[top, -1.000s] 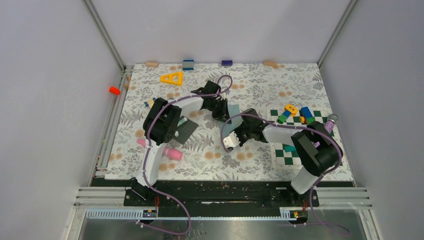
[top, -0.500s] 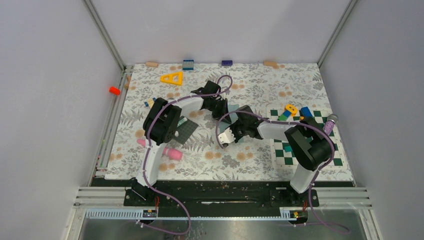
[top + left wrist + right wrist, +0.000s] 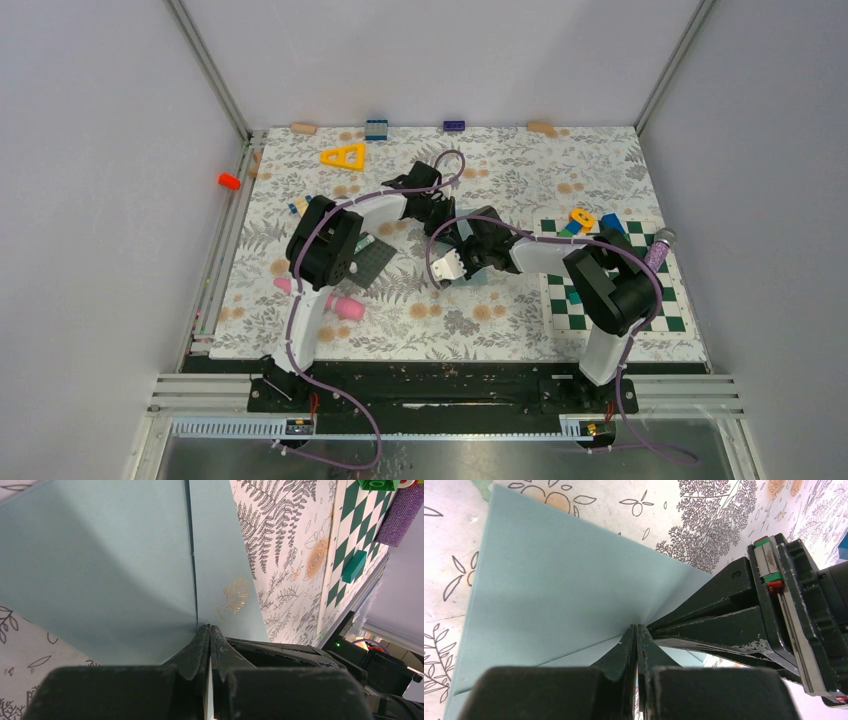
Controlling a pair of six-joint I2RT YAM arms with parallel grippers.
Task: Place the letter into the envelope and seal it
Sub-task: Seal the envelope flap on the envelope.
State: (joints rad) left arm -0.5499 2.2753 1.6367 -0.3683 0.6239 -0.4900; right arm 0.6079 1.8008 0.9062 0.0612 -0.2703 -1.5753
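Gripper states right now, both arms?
Left gripper: closed, tips at the envelope; grip cannot be told.
Right gripper: closed, tips at the envelope; grip cannot be told.

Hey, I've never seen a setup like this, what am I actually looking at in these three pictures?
The left arm and right arm are robots bolted side by side. The wide picture looks down from above and behind them; the other two come from a camera on each wrist. On the flowered cloth lie a checkered mat, a yellow triangle and small blocks. The left tool and right tool are both shut, their tips on the teal-grey envelope lying flat on the table.
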